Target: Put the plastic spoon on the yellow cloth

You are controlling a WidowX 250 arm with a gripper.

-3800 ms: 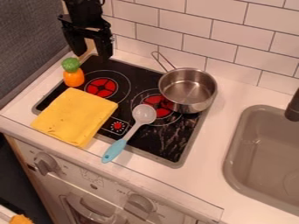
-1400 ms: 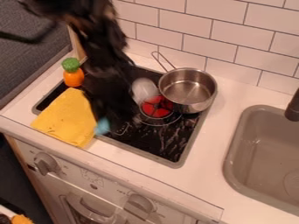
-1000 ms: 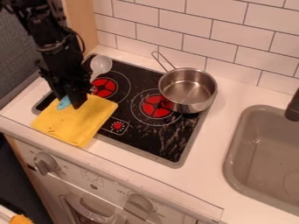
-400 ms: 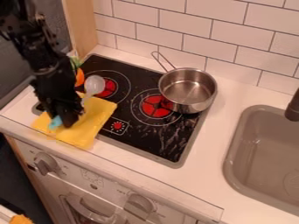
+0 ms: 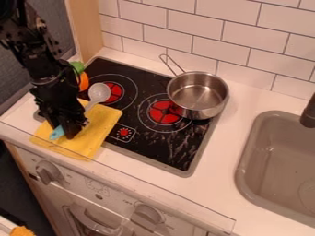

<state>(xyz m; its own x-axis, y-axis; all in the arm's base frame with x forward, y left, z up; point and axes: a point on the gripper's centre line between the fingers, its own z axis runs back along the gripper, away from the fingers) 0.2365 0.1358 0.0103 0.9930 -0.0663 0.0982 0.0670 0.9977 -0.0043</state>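
Note:
My gripper [image 5: 71, 132] is low over the left part of the yellow cloth [image 5: 102, 126], shut on the plastic spoon around its middle. The spoon's pale bowl [image 5: 100, 92] points up and right, over the stove just past the cloth's upper edge. Its light blue handle end [image 5: 57, 133] sticks out to the left of the gripper, above the cloth. The gripper hides the spoon's middle and part of the cloth. Whether the spoon rests on the cloth, I cannot tell.
A steel pot [image 5: 197, 95] stands on the right rear of the black stove [image 5: 169, 150]. The orange and green toy vegetable [image 5: 83, 82] is partly behind the arm. A grey sink [image 5: 280, 166] lies at the right.
The spoon was lifted from the stove's front and carried left to the cloth. Most recently, gripper and spoon have shifted slightly down in the view, and the cloth's front edge has slid slightly forward.

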